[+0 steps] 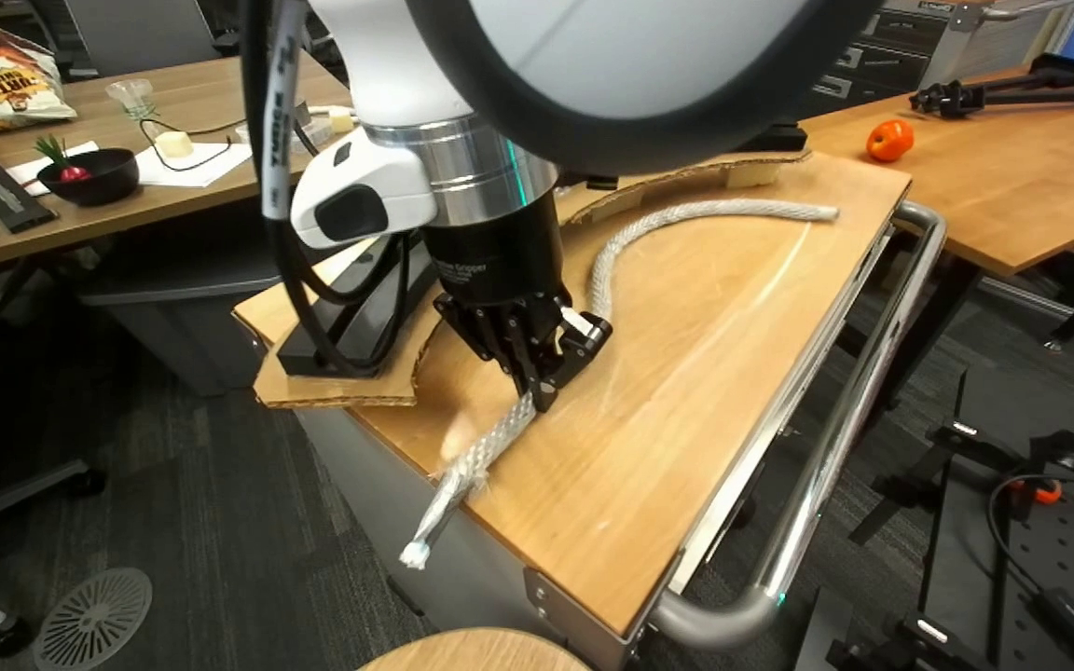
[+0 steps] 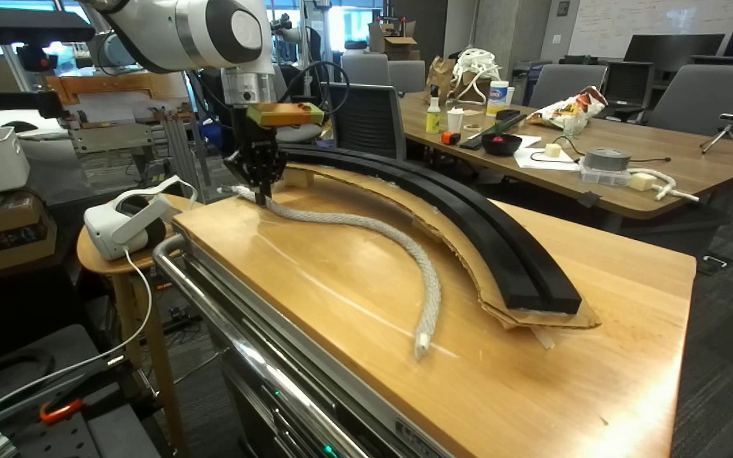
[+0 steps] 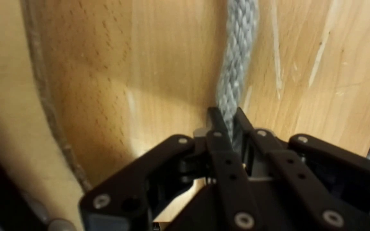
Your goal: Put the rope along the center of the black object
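Pale rope [image 2: 382,227] lies in a loose S on the worktop [image 2: 341,273], inside the curve of the black track [image 2: 449,200] — beside the track, not touching it. One end runs out past the worktop's edge; the opposite end rests on the worktop. Robot hand [image 3: 226,110] low down, two fingers [image 3: 216,119] pinching the rope between them, near the overhanging end. Whether the rope is off the worktop at the pinch: cannot tell.

Progress: early, by my reading. Done: a hold on the rope. No part of it shows on the track. Left, I judge: raise the pinched end, carry it over the cardboard [image 2: 473,262] beneath the track, set it down along the track's middle, then work the remaining length round the arc to the other tip. One pinch likely won't place it all; expect a regrip or two.

Count. One rope on the worktop. One black track. One hand, two fingers. Cardboard — number of pieces unclear. One stool [image 2: 112,266], one headset [image 2: 109,229] on it. On the far worktop [image 2: 653,137]: one bowl [image 2: 501,148], one chip bag [image 2: 567,110], one tape roll [image 2: 607,158], one spray bottle [image 2: 433,119], two yellow blocks [image 2: 552,150], plus a heap of white cord [image 2: 478,65], strands too tangled to number. In an exterior view, one orange fruit [image 1: 890,141] on a side worktop [image 1: 984,186].
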Motion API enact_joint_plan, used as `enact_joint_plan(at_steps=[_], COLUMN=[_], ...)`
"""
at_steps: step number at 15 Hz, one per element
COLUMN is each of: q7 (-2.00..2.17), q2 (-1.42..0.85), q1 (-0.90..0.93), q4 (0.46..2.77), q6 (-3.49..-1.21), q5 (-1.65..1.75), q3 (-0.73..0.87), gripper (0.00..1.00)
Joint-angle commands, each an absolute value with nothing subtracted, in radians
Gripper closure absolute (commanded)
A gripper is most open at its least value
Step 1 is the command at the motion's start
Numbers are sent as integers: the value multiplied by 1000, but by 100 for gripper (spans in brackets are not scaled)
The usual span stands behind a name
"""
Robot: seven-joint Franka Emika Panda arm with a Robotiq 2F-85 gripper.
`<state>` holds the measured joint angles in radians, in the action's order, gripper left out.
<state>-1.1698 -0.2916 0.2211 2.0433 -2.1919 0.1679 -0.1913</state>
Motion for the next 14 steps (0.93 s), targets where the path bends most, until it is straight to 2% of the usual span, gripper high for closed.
enact_joint_plan(at_steps=[1,4,5,14], q7=[-1123,-1118,-1105,-867], q2=[-158,-62,36,437], q1=[219,213,205,153], q4=[2106,2115,2263,2723], q6=[-2260,-2310,-2406,-2547], q5=[263,321,341,576], q3=[-201,-200,-196,-152], gripper=[97,97,97,97])
